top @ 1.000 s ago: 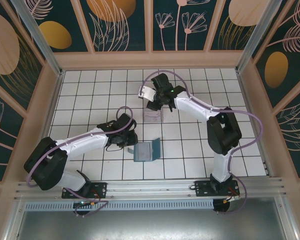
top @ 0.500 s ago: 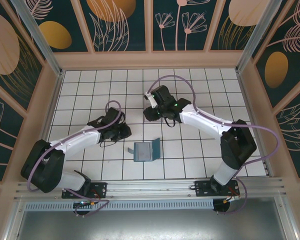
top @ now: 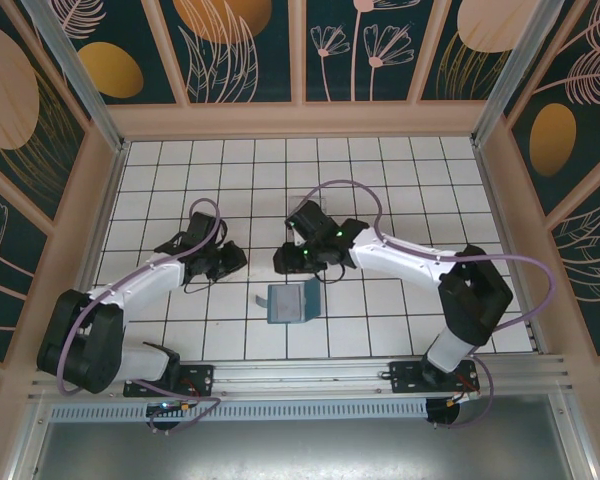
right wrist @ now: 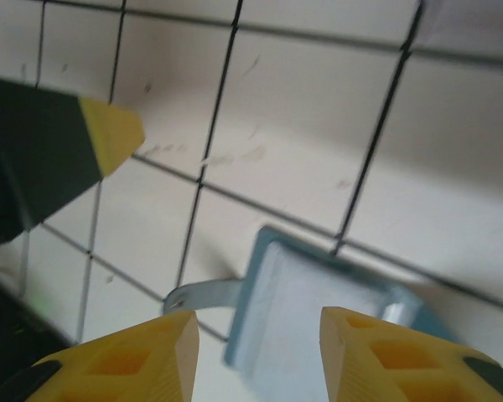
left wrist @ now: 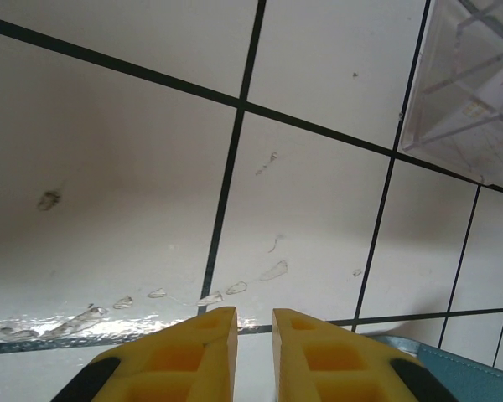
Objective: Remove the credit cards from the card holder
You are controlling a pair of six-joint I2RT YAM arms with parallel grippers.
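The slate-blue card holder (top: 288,303) lies open on the white tiles, its right flap (top: 312,293) standing up and its small tab pointing left. From the right wrist, the card holder (right wrist: 318,310) lies just beyond my right gripper (right wrist: 258,320), whose jaws are open and empty over its near end and tab (right wrist: 199,295). My right gripper (top: 285,261) hovers just behind the holder. My left gripper (top: 230,259) is about a tile to the holder's left. Seen from its own wrist, the left gripper (left wrist: 255,316) is nearly shut, with a thin empty slit. No credit cards are visible.
A clear plastic box (left wrist: 474,92) stands on the tiles ahead and right of the left gripper, something whitish showing through its wall. A corner of the card holder (left wrist: 461,368) shows at the lower right. A left fingertip (right wrist: 109,134) shows in the right wrist view. Wooden walls ring the floor.
The right gripper swung from the back of the floor forward to just behind the card holder. The left gripper drew back left, away from the holder.
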